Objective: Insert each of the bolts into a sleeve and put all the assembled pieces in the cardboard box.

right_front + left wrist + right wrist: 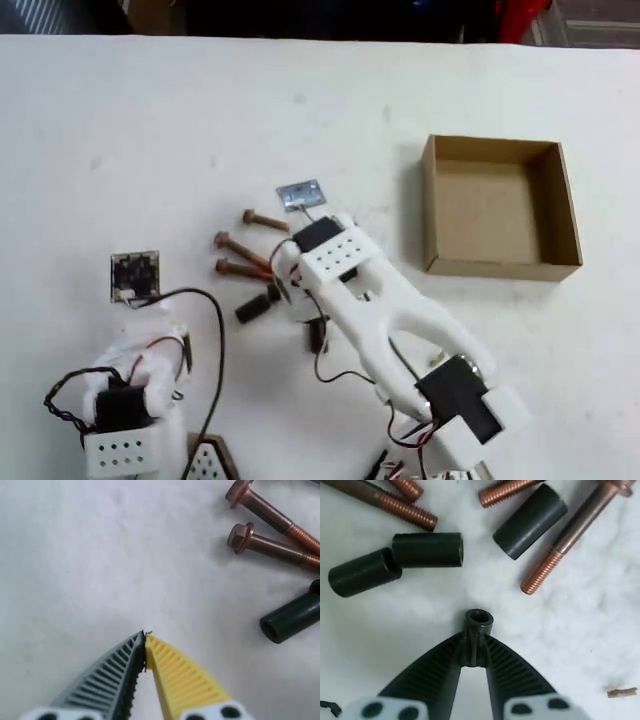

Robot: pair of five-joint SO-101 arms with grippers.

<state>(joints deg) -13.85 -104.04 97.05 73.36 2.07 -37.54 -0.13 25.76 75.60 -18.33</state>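
My right gripper [479, 632] is shut on a small black sleeve [479, 617], held end-on so its bore shows. Just beyond it three more black sleeves lie on the table [364, 573], [428, 550], [530, 520], among copper bolts [575, 535], [509, 492], [390, 505]. In the high view the right arm's wrist [330, 255] hangs over the bolts [240, 245] and a sleeve [257, 307]. My left gripper [145, 641] is shut and holds nothing, low over bare table, short of two bolts [272, 547], [270, 512] and a sleeve [290, 617]. The cardboard box [500, 268] stands open at the right.
A small dark camera board sits at the left arm's wrist, and a grey one [301, 194] at the right arm's. Cables trail from both arms along the table's front. The table's back edge runs along the top.
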